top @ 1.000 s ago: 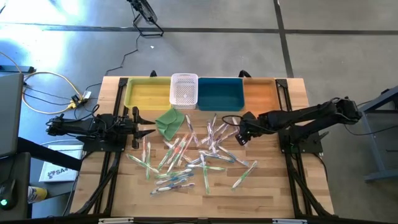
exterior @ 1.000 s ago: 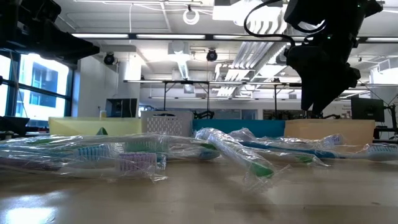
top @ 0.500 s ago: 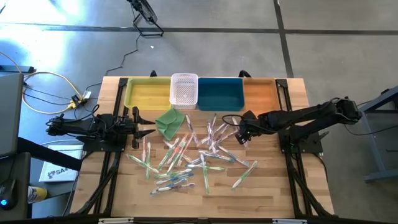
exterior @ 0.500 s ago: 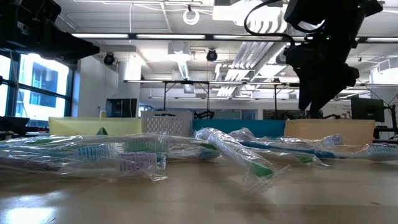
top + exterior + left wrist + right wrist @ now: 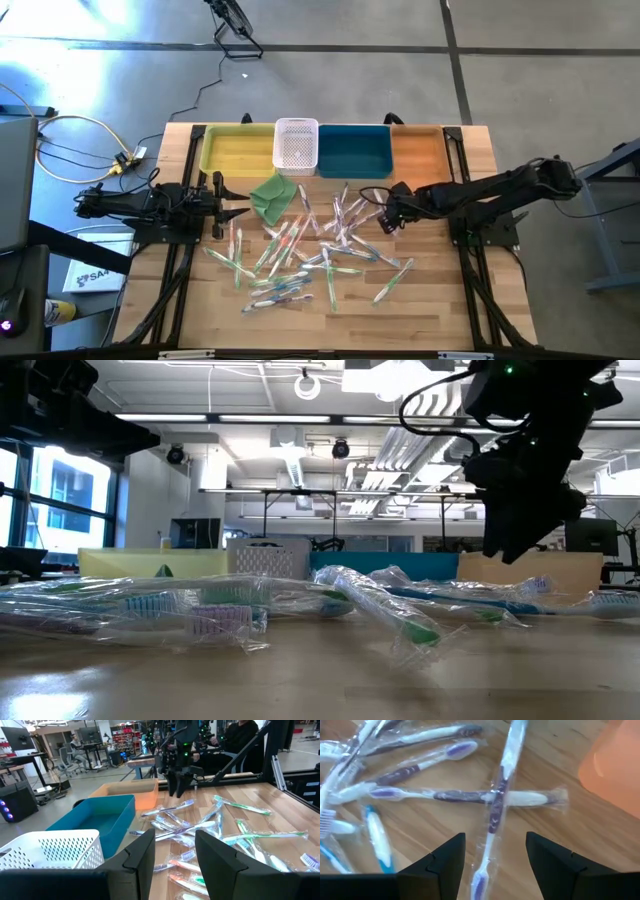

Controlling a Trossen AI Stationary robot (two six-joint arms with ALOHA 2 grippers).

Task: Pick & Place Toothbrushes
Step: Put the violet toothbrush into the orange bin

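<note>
Since a second ago the right tool (image 5: 384,217) has eased a little lower over the pile's right edge, fingers spread wide and empty, straddling a purple-and-white wrapped toothbrush (image 5: 496,805) that lies across another on the wooden surface (image 5: 440,300). That suggests a grasp is about to begin, with nothing yet lifted. Nearest the front edge the toothbrushes (image 5: 300,250) lie scattered mid-surface, the left tool (image 5: 226,205) waits beside the folded green cloth (image 5: 272,195) with fingers parted and empty, and beyond stand the yellow, white, blue bin (image 5: 355,150) and orange trays.
</note>
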